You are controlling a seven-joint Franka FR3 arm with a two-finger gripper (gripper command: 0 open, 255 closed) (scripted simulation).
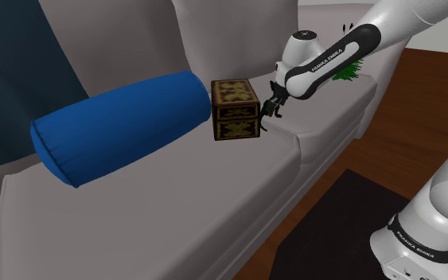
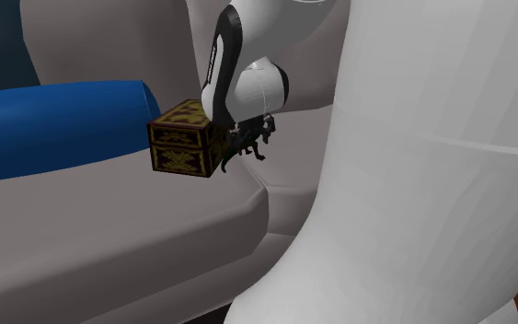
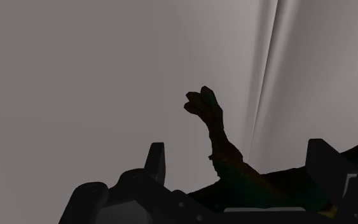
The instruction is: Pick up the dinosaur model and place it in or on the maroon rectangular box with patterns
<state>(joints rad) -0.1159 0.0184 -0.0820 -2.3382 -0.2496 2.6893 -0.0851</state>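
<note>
Carrying step: the hand [image 1: 275, 97] grips the dark dinosaur model [image 1: 267, 115], hung just above the sofa [image 1: 174, 207].
Next, I'd judge, raise it and swing toward nine o'clock in the shoulder view, over the patterned box [image 1: 234, 109] just beside; one dinosaur, one box, one blue bolster [image 1: 118, 131].

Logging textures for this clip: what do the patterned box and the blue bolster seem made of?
Patterned box: dark brown with yellow motifs, matte, possibly painted wood; unclear. Blue bolster: matte fabric by the look, creased at its end.
</note>
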